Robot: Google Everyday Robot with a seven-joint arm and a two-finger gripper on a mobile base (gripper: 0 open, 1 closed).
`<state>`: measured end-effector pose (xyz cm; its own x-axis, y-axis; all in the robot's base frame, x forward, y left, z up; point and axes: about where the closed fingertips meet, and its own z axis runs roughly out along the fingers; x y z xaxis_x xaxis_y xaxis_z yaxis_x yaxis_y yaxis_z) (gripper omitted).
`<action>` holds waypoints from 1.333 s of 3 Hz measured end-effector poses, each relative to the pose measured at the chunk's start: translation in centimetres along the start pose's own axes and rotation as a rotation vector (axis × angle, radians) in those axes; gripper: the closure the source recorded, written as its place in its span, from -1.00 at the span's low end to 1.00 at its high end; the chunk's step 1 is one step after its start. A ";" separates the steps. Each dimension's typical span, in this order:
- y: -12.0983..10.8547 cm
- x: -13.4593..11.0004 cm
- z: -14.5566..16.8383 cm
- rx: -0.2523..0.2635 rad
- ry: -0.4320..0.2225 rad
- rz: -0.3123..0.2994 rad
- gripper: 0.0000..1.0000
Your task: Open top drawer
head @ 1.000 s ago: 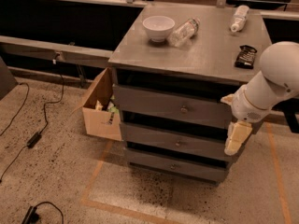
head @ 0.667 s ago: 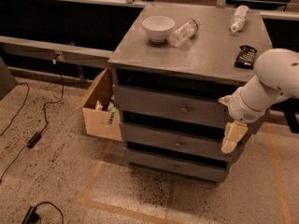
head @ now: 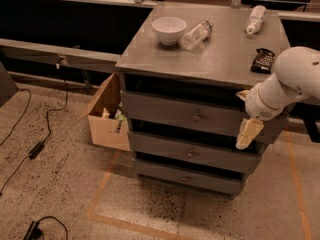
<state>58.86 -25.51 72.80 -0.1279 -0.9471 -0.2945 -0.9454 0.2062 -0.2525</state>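
The top drawer (head: 170, 111) is a wide grey drawer with a flat front and a small round metal knob (head: 197, 117) at its centre, under the cabinet's grey top (head: 220, 59). A dark gap shows above its front. My gripper (head: 248, 134) hangs from the white arm (head: 290, 81) in front of the right end of the drawer, well right of the knob and a little lower. It touches nothing that I can see.
Two shallower grey drawers (head: 190, 154) sit below. On the cabinet top are a white bowl (head: 169, 30), two plastic bottles (head: 196, 34) and a dark packet (head: 263, 60). An open cardboard box (head: 107, 119) stands at the cabinet's left. Cables (head: 35, 149) lie on the floor.
My gripper and arm have shifted a little to the left along the drawer front. The drawers have not moved.
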 end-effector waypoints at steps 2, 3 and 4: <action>-2.4 0.6 3.9 0.003 0.036 -0.035 -1.00; -2.8 1.1 5.5 -0.004 0.048 -0.022 -1.00; -3.3 1.7 6.8 -0.017 0.044 -0.006 -1.00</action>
<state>63.81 -26.08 66.84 -0.1353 -0.9582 -0.2522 -0.9511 0.1969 -0.2380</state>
